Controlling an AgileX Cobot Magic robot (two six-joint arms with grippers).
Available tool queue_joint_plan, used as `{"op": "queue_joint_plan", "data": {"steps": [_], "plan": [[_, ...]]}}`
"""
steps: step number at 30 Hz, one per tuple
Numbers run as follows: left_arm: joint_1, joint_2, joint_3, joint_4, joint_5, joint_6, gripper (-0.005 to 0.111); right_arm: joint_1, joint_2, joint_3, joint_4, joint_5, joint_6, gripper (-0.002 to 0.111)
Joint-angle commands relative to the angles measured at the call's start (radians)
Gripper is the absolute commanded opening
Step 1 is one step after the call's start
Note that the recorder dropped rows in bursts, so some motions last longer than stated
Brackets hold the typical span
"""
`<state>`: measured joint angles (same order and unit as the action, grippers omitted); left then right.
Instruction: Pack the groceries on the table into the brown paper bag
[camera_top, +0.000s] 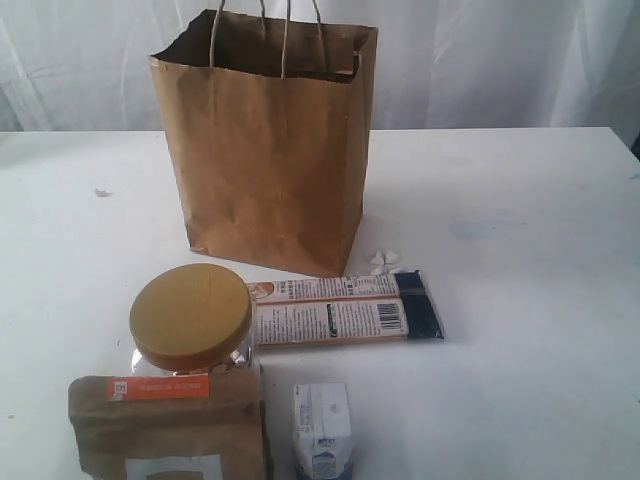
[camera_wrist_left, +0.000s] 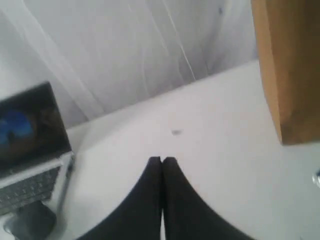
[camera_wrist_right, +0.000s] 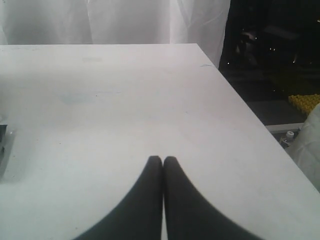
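The brown paper bag (camera_top: 265, 145) stands upright and open at the back middle of the white table (camera_top: 520, 230); its corner shows in the left wrist view (camera_wrist_left: 290, 65). In front of it lies one long navy-orange packet (camera_top: 345, 310). A clear jar with a mustard-yellow lid (camera_top: 191, 318) stands left of it. A brown paper pouch (camera_top: 165, 430) and a small white carton (camera_top: 322, 430) sit at the near edge. Neither arm shows in the exterior view. My left gripper (camera_wrist_left: 162, 159) is shut and empty above bare table. My right gripper (camera_wrist_right: 163, 158) is shut and empty too.
A small white crumpled scrap (camera_top: 385, 262) lies by the bag's right foot. A laptop (camera_wrist_left: 30, 145) sits off the table's left side. The table's right edge (camera_wrist_right: 250, 110) drops to a dark floor area. White curtains hang behind.
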<state>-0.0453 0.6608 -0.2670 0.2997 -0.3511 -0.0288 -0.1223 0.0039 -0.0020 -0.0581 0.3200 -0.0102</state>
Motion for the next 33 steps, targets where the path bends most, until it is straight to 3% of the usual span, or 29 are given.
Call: {"op": "queue_joint_plan", "data": {"steps": [1,3,5,7,21,23,26,27,31,32,33], "plan": [[-0.001,0.187,0.008,0.003,-0.104,-0.097,0.000,-0.007,-0.004,0.002,0.002,-0.007,-0.011,0.000],[-0.003,0.207,0.008,0.003,-0.090,-0.247,0.000,-0.007,-0.004,0.002,0.002,-0.007,-0.011,0.000],[-0.003,0.203,0.008,0.003,-0.045,-0.547,0.000,-0.007,-0.004,0.002,0.002,-0.007,-0.011,0.000],[-0.003,0.201,0.008,0.005,-0.039,-0.702,0.000,-0.007,-0.004,0.002,0.002,-0.007,-0.011,0.000],[-0.001,0.201,0.008,-0.052,-0.042,-0.724,0.000,-0.007,-0.004,0.002,0.001,-0.007,-0.014,0.000],[-0.001,0.201,0.008,-0.091,-0.262,-0.743,0.000,-0.005,-0.004,0.002,0.001,-0.007,-0.014,0.000],[-0.001,0.203,-0.044,-0.096,-0.831,-0.714,0.000,0.011,-0.004,0.002,0.001,-0.007,-0.014,0.000],[-0.001,0.208,-0.094,-0.098,-0.870,-0.686,0.000,0.016,-0.004,0.002,0.001,-0.007,-0.014,0.000],[-0.001,0.227,-0.395,-0.003,-0.823,-0.669,0.000,0.023,-0.004,0.002,0.001,-0.007,-0.014,0.000],[-0.001,0.243,-0.475,0.079,-0.724,-0.665,0.000,0.023,-0.004,0.002,0.001,-0.007,-0.014,0.000],[-0.001,0.281,-0.612,0.326,-0.398,-0.618,0.000,0.023,-0.004,0.002,0.004,-0.007,-0.014,0.000]]}}
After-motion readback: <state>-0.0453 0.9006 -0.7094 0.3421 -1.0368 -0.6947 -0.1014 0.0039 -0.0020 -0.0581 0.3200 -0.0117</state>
